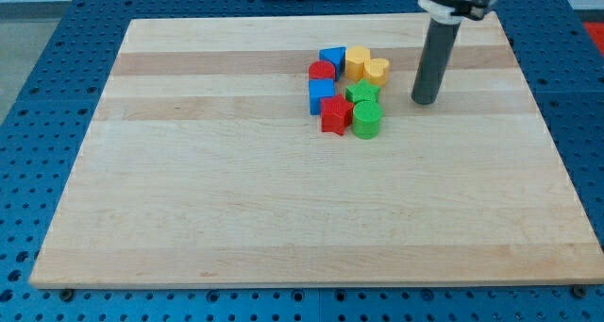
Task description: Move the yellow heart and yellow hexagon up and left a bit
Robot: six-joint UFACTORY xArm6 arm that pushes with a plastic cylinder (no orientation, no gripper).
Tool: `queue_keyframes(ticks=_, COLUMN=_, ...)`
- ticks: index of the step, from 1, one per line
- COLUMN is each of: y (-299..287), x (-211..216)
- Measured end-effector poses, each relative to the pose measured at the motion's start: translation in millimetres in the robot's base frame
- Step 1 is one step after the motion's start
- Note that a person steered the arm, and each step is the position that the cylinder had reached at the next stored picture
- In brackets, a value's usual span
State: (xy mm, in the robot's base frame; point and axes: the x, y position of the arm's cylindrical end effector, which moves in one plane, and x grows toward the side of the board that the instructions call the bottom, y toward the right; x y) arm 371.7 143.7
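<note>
The yellow heart [377, 70] and the yellow hexagon [357, 60] sit side by side, touching, at the top right of a tight cluster of blocks on the wooden board [236, 190]. The hexagon is left of the heart. My tip [425, 100] stands on the board to the right of the cluster, a little below and to the right of the heart, apart from it. It touches no block.
The cluster also holds a blue triangle [332, 57], a red cylinder [322, 73], a blue block [322, 95], a red star [335, 114], a green star [362, 93] and a green cylinder [367, 120]. The green star sits just below the yellow pair.
</note>
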Motion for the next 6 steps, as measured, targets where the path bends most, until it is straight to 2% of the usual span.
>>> queue_keyframes(ticks=1, y=-30.9, x=-3.9)
queue_keyframes(ticks=4, y=-68.7, x=-49.3)
queue_keyframes(ticks=6, y=-72.0, x=-72.6)
